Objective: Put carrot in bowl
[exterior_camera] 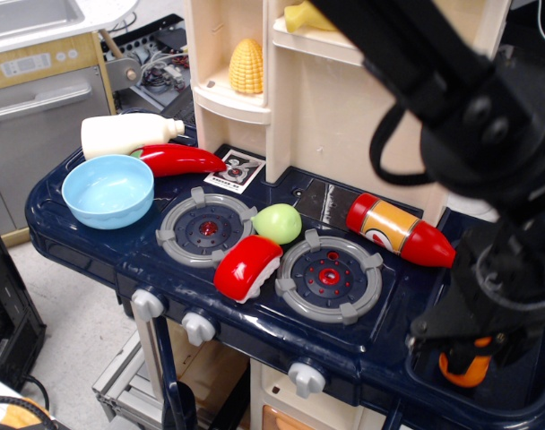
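Note:
The orange carrot (463, 367) is in the dark sink basin (523, 394) at the right end of the toy kitchen, mostly covered by my gripper (468, 348). The black fingers stand on either side of the carrot and look closed on it, low in the basin. Only the carrot's lower part shows. The light blue bowl (108, 190) stands empty at the far left of the counter, far from the gripper.
A red chili pepper (178, 160) and a white bottle (129, 134) lie behind the bowl. A green fruit (277, 223) and a red piece (247, 267) sit between the two burners (204, 230). A red-orange bottle (400, 230) lies near the sink. A corn cob (246, 66) is on the shelf.

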Robot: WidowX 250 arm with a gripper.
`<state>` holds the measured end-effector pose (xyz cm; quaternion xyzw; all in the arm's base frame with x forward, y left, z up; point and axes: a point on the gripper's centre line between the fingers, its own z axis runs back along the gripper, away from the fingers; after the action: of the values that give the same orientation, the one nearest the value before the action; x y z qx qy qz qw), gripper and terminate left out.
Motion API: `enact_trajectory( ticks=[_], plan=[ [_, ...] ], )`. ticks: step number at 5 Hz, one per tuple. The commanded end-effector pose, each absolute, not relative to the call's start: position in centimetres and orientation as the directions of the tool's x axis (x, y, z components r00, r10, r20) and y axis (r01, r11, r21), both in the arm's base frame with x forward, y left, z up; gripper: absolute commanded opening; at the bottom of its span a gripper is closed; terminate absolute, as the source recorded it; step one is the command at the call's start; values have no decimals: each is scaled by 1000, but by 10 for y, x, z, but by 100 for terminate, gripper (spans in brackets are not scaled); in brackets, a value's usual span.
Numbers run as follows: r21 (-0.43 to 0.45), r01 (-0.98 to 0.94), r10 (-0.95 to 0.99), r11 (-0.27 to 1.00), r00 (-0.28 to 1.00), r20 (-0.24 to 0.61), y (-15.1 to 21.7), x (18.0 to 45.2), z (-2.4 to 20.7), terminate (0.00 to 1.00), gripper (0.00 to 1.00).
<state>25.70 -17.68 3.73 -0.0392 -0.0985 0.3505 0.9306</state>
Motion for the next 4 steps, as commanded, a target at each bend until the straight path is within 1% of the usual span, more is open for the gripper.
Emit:
enact_trajectory(
  ticks=[1, 2, 3, 4],
  plan=[
    [-25, -538, 534, 842, 828, 172, -126, 263, 136, 0, 0],
    [30, -423, 409, 906, 889, 207, -81, 260, 142, 0, 0],
    [79, -420, 381, 904, 876, 295, -33, 261, 143, 0, 0],
    [139, -366, 303, 920, 890, 341, 15, 269, 138, 0, 0]
  ],
)
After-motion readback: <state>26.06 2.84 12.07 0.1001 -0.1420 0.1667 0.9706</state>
